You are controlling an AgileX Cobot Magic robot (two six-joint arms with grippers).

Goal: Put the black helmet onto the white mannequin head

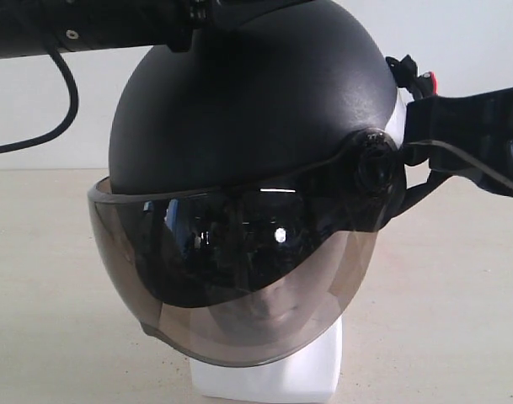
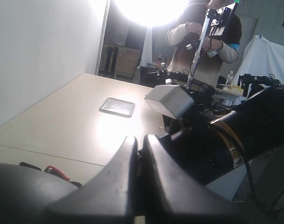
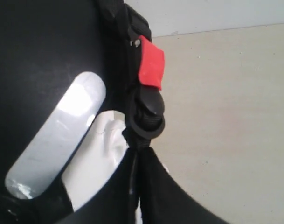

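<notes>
The black helmet [image 1: 239, 109] sits over the white mannequin head [image 1: 277, 374], and the face shows dimly through the smoky visor [image 1: 239, 278]. My left gripper [image 1: 214, 13] is at the top of the shell. In the left wrist view its fingers [image 2: 139, 140] stand pressed together, with the dark shell [image 2: 20, 191] beside them. My right gripper [image 1: 412, 126] is at the helmet's side. In the right wrist view it [image 3: 138, 156] is shut on the chin strap just below the black buckle [image 3: 146, 112] with its red tab [image 3: 151, 67]. The head's white ear [image 3: 109, 135] shows beside the shell [image 3: 39, 46].
The head stands on a beige table [image 1: 441, 295] before a white wall. The left wrist view shows a clear tray [image 2: 117, 106] on the table, a grey camera box [image 2: 172, 100] and a person [image 2: 202, 42] beyond. The strap buckle's red tab shows beside the helmet.
</notes>
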